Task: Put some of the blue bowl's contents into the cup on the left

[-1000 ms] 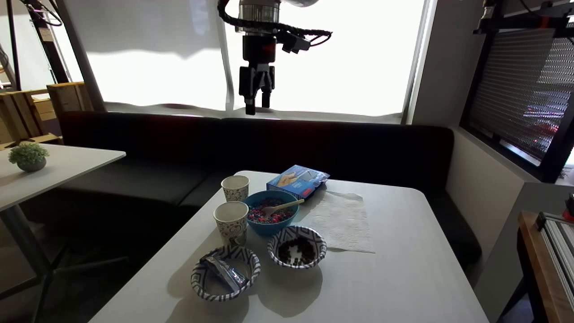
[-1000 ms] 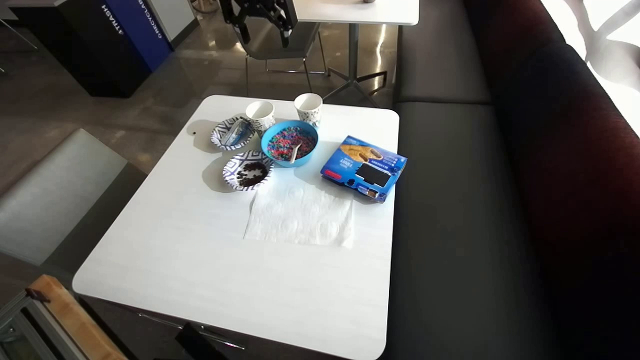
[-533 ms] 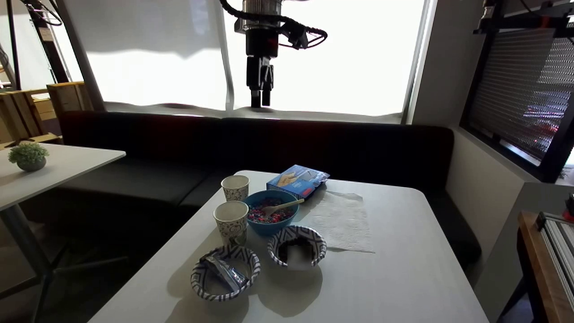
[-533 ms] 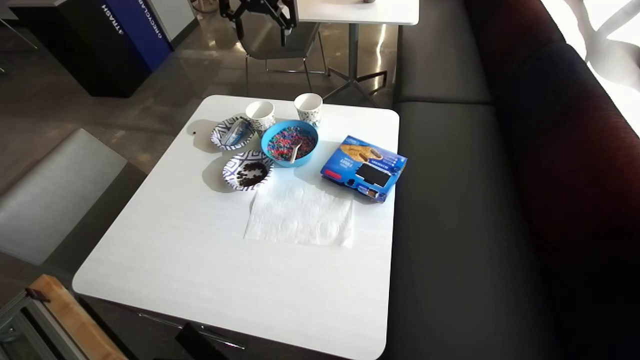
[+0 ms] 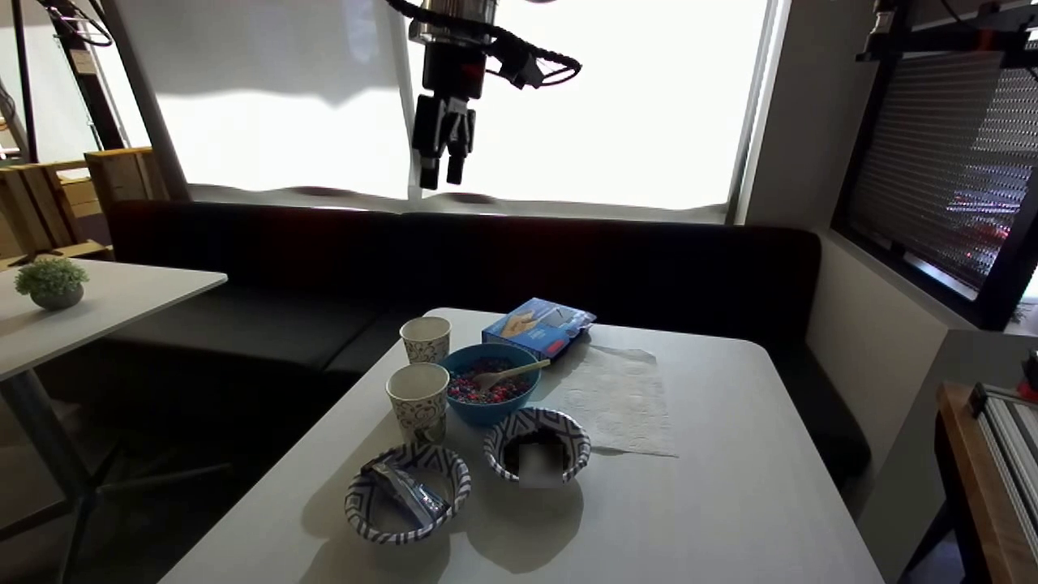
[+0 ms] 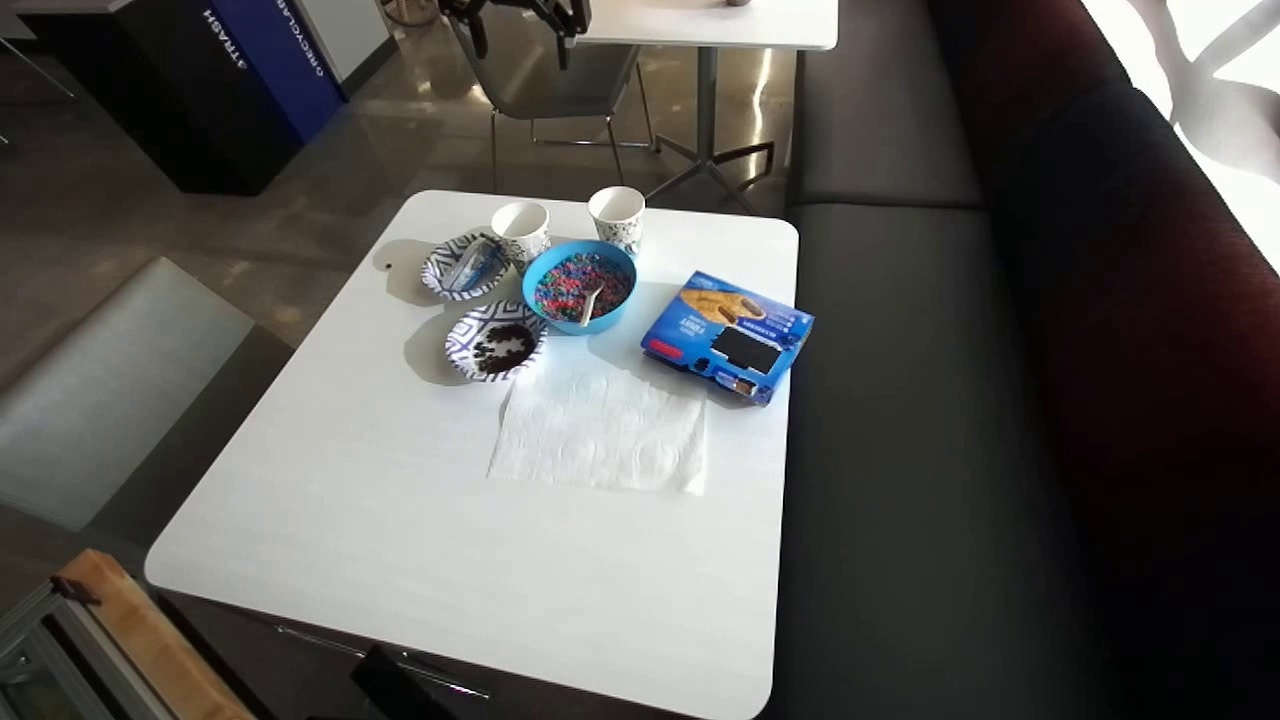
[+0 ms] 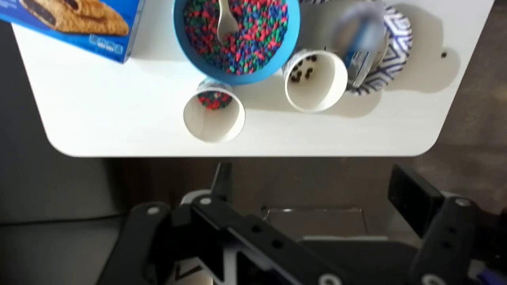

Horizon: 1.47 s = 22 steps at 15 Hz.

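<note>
The hand (image 7: 313,176) is hanging in the air, well apart from the white worktop (image 6: 430,560) and everything on it; in the wrist view its two fingers (image 7: 224,180) are standing wide apart, holding nothing between them. The blue bowl (image 5: 486,414) is sitting upright on the worktop, and small coloured pieces (image 7: 257,37) in red, green and blue are lying in it; a pale spoon (image 7: 227,25) is resting among them, its handle reaching over the rim. Just beside it, the left-hand paper cup (image 7: 214,124) in the wrist view is standing upright with red and green pieces (image 7: 215,102) at its bottom, and the right-hand paper cup (image 7: 321,89) is standing upright with a few dark specks (image 7: 308,72) inside. Near the right-hand paper cup a blue-and-white paper bowl (image 7: 399,43) is cradling a shiny packet (image 5: 409,492), partly blurred in the wrist view. A second patterned paper bowl (image 6: 480,325) is sitting beside the blue bowl with dark brown bits (image 6: 515,352) inside; a blue snack carton (image 6: 725,335) and a flat paper towel (image 6: 600,435) are lying nearby.
</note>
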Available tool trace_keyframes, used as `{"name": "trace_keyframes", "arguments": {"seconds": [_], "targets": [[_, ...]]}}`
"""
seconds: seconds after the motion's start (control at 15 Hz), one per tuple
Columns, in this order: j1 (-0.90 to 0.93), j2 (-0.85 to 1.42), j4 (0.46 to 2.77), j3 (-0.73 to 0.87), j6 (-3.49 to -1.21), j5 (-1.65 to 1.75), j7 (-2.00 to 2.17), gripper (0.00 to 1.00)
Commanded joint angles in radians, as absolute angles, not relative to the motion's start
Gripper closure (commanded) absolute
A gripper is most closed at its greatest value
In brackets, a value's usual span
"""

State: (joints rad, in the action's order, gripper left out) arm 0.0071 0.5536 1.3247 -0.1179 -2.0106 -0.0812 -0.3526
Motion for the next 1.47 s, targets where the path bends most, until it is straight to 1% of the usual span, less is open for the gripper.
{"name": "trace_keyframes", "arguments": {"seconds": [0.0,0.13,0.2,0.4,0.6,0.67,0.73,0.8,0.87,1.4], "targets": [[0.039,0.446,1.511,-0.107,-2.287,-0.045,-0.312,0.0],[0.038,0.398,1.622,-0.115,-2.459,-0.035,-0.333,0.0],[0.029,0.376,1.666,-0.12,-2.504,-0.041,-0.343,0.0],[-0.013,0.298,1.815,-0.127,-2.543,-0.041,-0.442,0.0],[-0.062,0.228,1.961,-0.115,-2.522,-0.052,-0.539,0.0],[-0.065,0.204,2.001,-0.095,-2.493,-0.023,-0.541,0.0],[-0.079,0.195,2.047,-0.089,-2.542,-0.02,-0.582,0.0],[-0.084,0.184,2.075,-0.075,-2.536,0.001,-0.597,0.0],[-0.069,0.246,1.967,-0.084,-2.507,-0.027,-0.558,0.0],[-0.059,0.23,1.995,-0.081,-2.525,-0.008,-0.557,0.0]]}}
